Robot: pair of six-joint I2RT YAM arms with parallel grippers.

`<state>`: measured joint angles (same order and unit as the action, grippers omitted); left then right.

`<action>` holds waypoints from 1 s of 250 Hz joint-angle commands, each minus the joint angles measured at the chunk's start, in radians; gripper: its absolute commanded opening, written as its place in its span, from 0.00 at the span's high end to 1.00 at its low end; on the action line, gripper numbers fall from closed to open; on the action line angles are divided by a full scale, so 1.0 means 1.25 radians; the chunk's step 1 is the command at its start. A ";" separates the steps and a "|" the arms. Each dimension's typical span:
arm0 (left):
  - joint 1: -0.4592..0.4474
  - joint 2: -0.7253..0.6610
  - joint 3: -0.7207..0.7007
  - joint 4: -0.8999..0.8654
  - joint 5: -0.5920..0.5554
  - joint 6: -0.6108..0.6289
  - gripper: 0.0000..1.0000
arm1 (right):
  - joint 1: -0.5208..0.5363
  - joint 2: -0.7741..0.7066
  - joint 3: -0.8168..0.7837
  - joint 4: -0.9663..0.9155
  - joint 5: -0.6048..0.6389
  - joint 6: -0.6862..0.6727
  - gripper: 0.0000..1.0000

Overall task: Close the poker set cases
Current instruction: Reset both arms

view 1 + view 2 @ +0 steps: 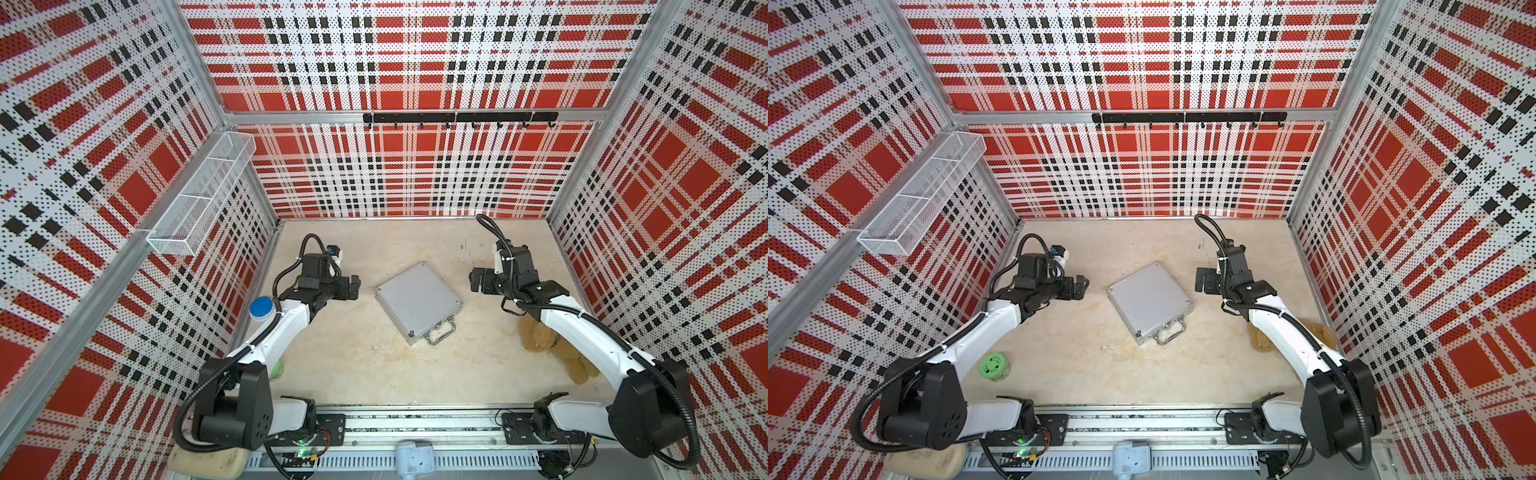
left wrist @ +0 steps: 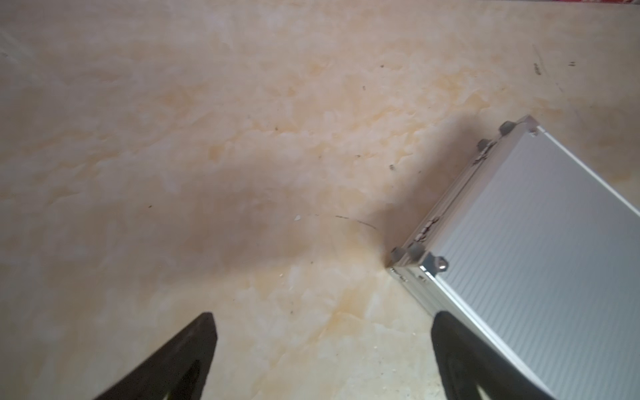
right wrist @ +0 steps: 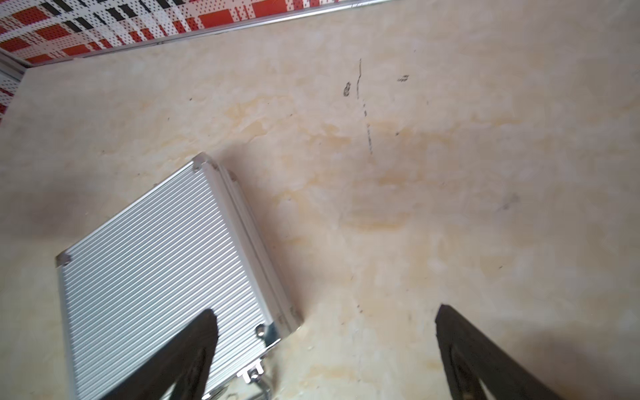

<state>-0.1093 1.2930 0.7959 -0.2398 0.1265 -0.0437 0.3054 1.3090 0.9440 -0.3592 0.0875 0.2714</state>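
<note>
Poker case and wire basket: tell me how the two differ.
The poker case is solid ribbed silver metal; the wire basket is white see-through mesh. The case lies flat on the table, turned askew; the basket hangs up on the side wall. The case is squarish and shut, with a handle; the basket is long, narrow, open-topped and split into compartments. Both are boxy with straight edges.

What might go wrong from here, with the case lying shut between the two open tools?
Latching beside the handle cannot be confirmed, so the case may reopen if nudged. The right arm hangs over the plush toy and could drag it. The left arm may knock the blue-lidded jar beside it.
</note>
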 commanded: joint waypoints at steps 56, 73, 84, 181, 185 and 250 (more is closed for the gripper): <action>0.072 -0.124 -0.229 0.345 -0.091 0.074 0.01 | -0.136 0.029 -0.237 0.503 0.046 -0.212 0.00; 0.072 -0.133 -0.273 0.434 -0.103 0.075 0.01 | -0.158 0.048 -0.284 0.599 0.045 -0.219 0.00; 0.073 -0.131 -0.300 0.489 -0.103 0.076 0.01 | -0.170 0.062 -0.304 0.639 0.030 -0.234 0.00; 0.033 0.071 -0.357 0.862 -0.156 0.090 0.01 | -0.208 0.164 -0.405 0.923 -0.011 -0.276 0.00; 0.033 0.079 -0.356 0.869 -0.158 0.094 0.01 | -0.209 0.172 -0.412 0.944 -0.013 -0.275 0.00; 0.025 0.223 -0.356 1.012 -0.192 0.086 0.01 | -0.210 0.226 -0.471 1.101 -0.026 -0.284 0.00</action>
<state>-0.0753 1.5452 0.3592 0.8928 -0.0711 0.0616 0.0479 1.5665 0.3786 0.8291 0.0792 -0.0566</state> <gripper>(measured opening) 0.994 0.998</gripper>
